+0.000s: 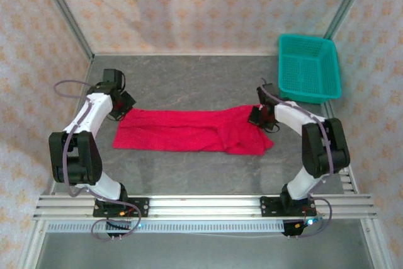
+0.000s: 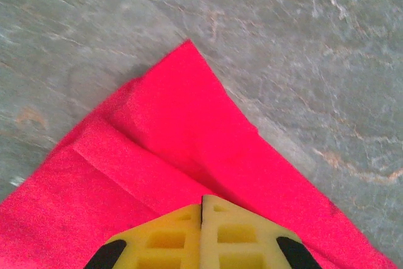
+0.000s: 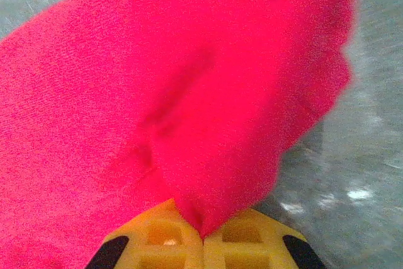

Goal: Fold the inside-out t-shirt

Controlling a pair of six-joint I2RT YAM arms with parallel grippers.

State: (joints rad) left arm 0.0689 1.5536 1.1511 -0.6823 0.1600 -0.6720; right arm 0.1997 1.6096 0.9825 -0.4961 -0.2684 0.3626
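1. Grey desk [image 1: 189, 174]: the red inside-out t-shirt [image 1: 182, 130] lies stretched across its middle.
2. Right gripper [image 3: 201, 234]: clamped on a bunched fold at the shirt's right end. A shallow pinch could slip.
3. Left gripper [image 2: 201, 201]: fingers together over the shirt's left corner. Whether it has caught cloth is unclear, so a lift might skew.

The left arm [image 1: 88, 114] and the right arm [image 1: 291, 113] look the same: white rounded shells between black joint blocks. A thin grey cable [image 1: 63, 87] runs along each one. Each base [image 1: 116, 206] is a black plate. The left gripper [image 2: 201, 201] and the right gripper [image 3: 203, 234] have yellow fingers [image 2: 165, 239] with square hollows and black outer corners.
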